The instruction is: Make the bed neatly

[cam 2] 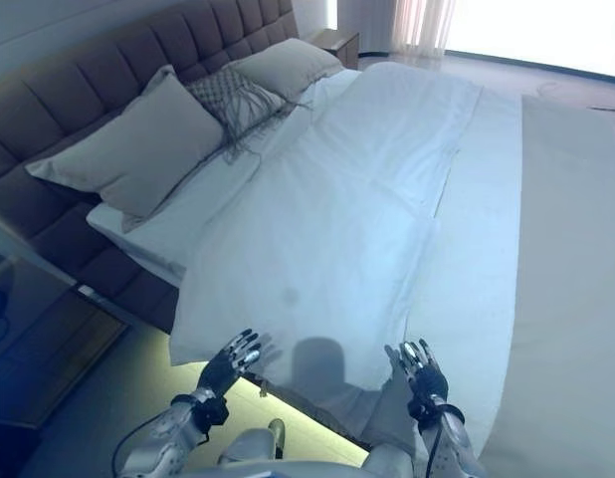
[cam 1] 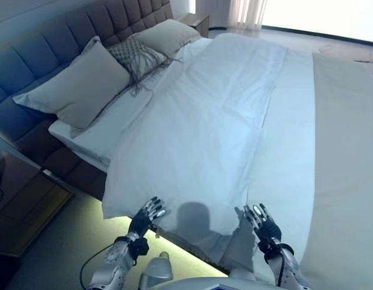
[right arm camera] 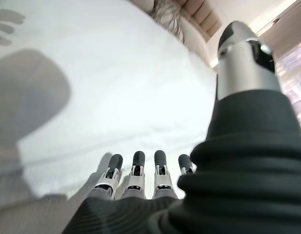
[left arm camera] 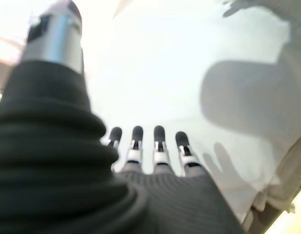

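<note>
A white duvet (cam 1: 198, 121) lies spread over the bed, folded so that its long edge runs down the middle of the white sheet (cam 1: 289, 151). Its near corner hangs over the bed's side between my two hands. My left hand (cam 1: 146, 219) is open at the duvet's near edge, fingers straight, holding nothing. My right hand (cam 1: 264, 225) is open too, over the sheet beside the duvet's corner. Both wrist views show straight fingers (left arm camera: 159, 141) (right arm camera: 136, 168) above white cloth.
Two beige pillows (cam 1: 78, 84) (cam 1: 168, 35) and a patterned cushion (cam 1: 137, 57) lean on the tufted grey headboard (cam 1: 47, 36). A beige runner (cam 1: 349, 157) covers the bed's right part. A nightstand (cam 1: 23, 199) stands at the lower left.
</note>
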Tool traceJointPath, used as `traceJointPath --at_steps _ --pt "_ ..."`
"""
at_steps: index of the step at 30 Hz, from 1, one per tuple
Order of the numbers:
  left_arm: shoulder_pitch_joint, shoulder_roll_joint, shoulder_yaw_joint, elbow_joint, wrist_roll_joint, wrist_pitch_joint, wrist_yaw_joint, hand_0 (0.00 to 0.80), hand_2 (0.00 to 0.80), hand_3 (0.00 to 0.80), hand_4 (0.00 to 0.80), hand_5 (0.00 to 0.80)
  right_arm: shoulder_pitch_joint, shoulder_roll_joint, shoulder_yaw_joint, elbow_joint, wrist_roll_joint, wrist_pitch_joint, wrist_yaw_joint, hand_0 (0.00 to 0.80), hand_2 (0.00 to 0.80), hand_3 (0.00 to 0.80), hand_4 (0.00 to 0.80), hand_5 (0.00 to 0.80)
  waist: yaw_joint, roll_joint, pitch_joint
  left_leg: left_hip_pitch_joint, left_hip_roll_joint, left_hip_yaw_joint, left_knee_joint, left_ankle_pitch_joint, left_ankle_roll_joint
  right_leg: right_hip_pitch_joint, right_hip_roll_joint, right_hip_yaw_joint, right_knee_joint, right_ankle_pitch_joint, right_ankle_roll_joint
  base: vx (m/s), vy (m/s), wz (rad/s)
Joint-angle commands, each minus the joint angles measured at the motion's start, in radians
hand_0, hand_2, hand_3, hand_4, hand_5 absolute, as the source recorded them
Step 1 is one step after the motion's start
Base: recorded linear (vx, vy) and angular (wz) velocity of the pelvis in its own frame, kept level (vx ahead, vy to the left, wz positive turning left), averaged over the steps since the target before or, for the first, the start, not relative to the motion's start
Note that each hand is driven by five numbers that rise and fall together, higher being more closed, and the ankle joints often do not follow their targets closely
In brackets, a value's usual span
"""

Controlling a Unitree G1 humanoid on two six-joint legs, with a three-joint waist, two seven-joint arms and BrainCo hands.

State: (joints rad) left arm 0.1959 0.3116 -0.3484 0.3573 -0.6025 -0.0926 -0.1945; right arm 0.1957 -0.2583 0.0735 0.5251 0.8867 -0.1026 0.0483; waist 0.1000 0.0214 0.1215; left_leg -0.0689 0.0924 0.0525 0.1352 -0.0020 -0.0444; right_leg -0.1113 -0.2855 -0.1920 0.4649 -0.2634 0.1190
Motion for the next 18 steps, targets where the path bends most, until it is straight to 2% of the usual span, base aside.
traceJointPath --at_steps 1,3,5,6,7,8,10,11,12,14,15,16,17,18 --pt "-0.074 0.005 -0.005 -0.080 -0.022 -0.035 -0.033 0.000 0.000 0.000 0.000 0.000 -0.051 -0.026 -0.022 -0.042 0.070 -0.070 0.007 0.000 0.000 0.000 0.000 0.000 -0.025 -0.005 0.060 -0.003 0.119 -0.106 0.115 0.101 -0.045 -0.001 0.032 0.072 -0.128 0.209 0.006 -0.025 0.453 -0.15" --pt "-0.111 0.006 -0.021 -0.078 -0.032 -0.035 -0.024 0.000 0.000 0.000 0.000 0.000 -0.076 -0.033 -0.005 -0.043 0.080 -0.078 0.000 0.000 0.000 0.000 0.000 0.000 -0.030 0.022 0.062 0.002 0.166 -0.131 0.025 0.136 -0.067 -0.055 0.016 0.107 -0.055 0.176 0.021 0.015 0.551 -0.36" --pt "-0.142 0.002 -0.033 -0.071 -0.036 -0.031 -0.028 0.000 0.000 0.000 0.000 0.000 -0.090 -0.034 0.004 -0.056 0.077 -0.082 -0.014 0.000 0.000 0.000 0.000 0.000 -0.033 0.039 0.065 0.004 0.194 -0.134 -0.034 0.153 -0.089 -0.094 -0.018 0.142 0.007 0.152 0.043 0.078 0.646 -0.22" --pt "-0.157 -0.003 -0.046 -0.067 -0.036 -0.036 -0.032 0.000 0.000 0.000 0.000 0.000 -0.097 -0.038 0.009 -0.070 0.075 -0.085 -0.028 0.000 0.000 0.000 0.000 0.000 -0.038 0.052 0.066 -0.005 0.216 -0.146 -0.048 0.169 -0.105 -0.116 -0.044 0.165 0.035 0.148 0.060 0.086 0.626 -0.11" --pt "-0.164 -0.006 -0.051 -0.064 -0.035 -0.038 -0.036 0.000 0.000 0.000 0.000 0.000 -0.100 -0.041 0.011 -0.078 0.075 -0.085 -0.035 0.000 0.000 0.000 0.000 0.000 -0.038 0.050 0.068 -0.008 0.216 -0.145 -0.050 0.170 -0.110 -0.133 -0.064 0.180 0.059 0.139 0.069 0.127 0.882 0.16" --pt "-0.183 -0.010 -0.065 -0.066 -0.041 -0.038 -0.047 0.000 0.000 0.000 0.000 0.000 -0.107 -0.047 0.016 -0.102 0.078 -0.086 -0.052 0.000 0.000 0.000 0.000 0.000 -0.043 0.061 0.075 -0.025 0.213 -0.143 -0.038 0.149 -0.118 -0.155 -0.123 0.201 0.086 0.150 0.095 0.130 0.806 0.28" --pt "-0.202 -0.006 -0.075 -0.075 -0.046 -0.036 -0.054 0.000 0.000 0.000 0.000 0.000 -0.114 -0.047 0.020 -0.134 0.090 -0.088 -0.058 0.000 0.000 0.000 0.000 0.000 -0.040 0.056 0.084 -0.058 0.167 -0.143 0.015 0.080 -0.112 -0.184 -0.216 0.234 0.096 0.196 0.117 0.185 0.892 0.25" --pt "-0.202 0.008 -0.071 -0.079 -0.032 -0.033 -0.056 0.000 0.000 0.000 0.000 0.000 -0.112 -0.041 0.022 -0.141 0.109 -0.088 -0.052 0.000 0.000 0.000 0.000 0.000 -0.037 0.049 0.082 -0.071 0.140 -0.137 0.045 0.048 -0.103 -0.176 -0.247 0.235 0.075 0.223 0.119 0.237 0.732 -0.07" --pt "-0.191 0.027 -0.076 -0.081 0.002 -0.037 -0.033 0.000 0.000 0.000 0.000 0.000 -0.102 -0.021 0.017 -0.164 0.158 -0.070 -0.060 0.000 0.000 0.000 0.000 0.000 -0.033 0.033 0.082 -0.104 0.091 -0.128 0.120 -0.006 -0.088 -0.168 -0.277 0.245 0.048 0.332 0.121 0.207 0.506 -0.19" --pt "-0.163 0.042 -0.059 -0.097 0.015 -0.063 -0.051 0.000 0.000 0.000 0.000 0.000 -0.087 0.011 0.021 -0.173 0.198 -0.066 -0.044 0.000 0.000 0.000 0.000 0.000 -0.013 0.027 0.079 -0.121 0.043 -0.138 0.142 -0.037 -0.063 -0.182 -0.293 0.247 -0.003 0.458 0.126 0.190 0.414 -0.27" --pt "-0.135 0.056 -0.039 -0.120 0.039 -0.073 -0.044 0.000 0.000 0.000 0.000 0.000 -0.075 0.031 0.025 -0.166 0.216 -0.060 -0.002 0.000 0.000 0.000 0.000 0.000 0.004 0.026 0.077 -0.113 0.025 -0.138 0.134 -0.052 -0.043 -0.193 -0.297 0.233 -0.031 0.521 0.129 0.153 0.355 -0.49" --pt "-0.110 0.071 -0.021 -0.140 0.062 -0.083 -0.037 0.000 0.000 0.000 0.000 0.000 -0.074 0.055 0.022 -0.156 0.228 -0.047 0.031 0.000 0.000 0.000 0.000 0.000 0.014 0.027 0.075 -0.111 0.016 -0.124 0.131 -0.063 -0.029 -0.217 -0.283 0.235 -0.033 0.570 0.135 0.094 0.291 -0.78" --pt "-0.104 0.078 -0.017 -0.144 0.070 -0.088 -0.034 0.000 0.000 0.000 0.000 0.000 -0.077 0.060 0.021 -0.150 0.234 -0.042 0.042 0.000 0.000 0.000 0.000 0.000 0.018 0.028 0.075 -0.113 0.014 -0.119 0.131 -0.065 -0.025 -0.231 -0.273 0.241 -0.023 0.580 0.135 -0.012 0.273 -0.97" --pt "-0.098 0.094 -0.013 -0.152 0.091 -0.105 -0.017 0.000 0.000 0.000 0.000 0.000 -0.090 0.069 0.019 -0.131 0.256 -0.029 0.067 0.000 0.000 0.000 0.000 0.000 0.025 0.035 0.075 -0.119 0.011 -0.108 0.128 -0.066 -0.015 -0.270 -0.246 0.260 0.019 0.592 0.133 -0.051 0.282 -0.83"
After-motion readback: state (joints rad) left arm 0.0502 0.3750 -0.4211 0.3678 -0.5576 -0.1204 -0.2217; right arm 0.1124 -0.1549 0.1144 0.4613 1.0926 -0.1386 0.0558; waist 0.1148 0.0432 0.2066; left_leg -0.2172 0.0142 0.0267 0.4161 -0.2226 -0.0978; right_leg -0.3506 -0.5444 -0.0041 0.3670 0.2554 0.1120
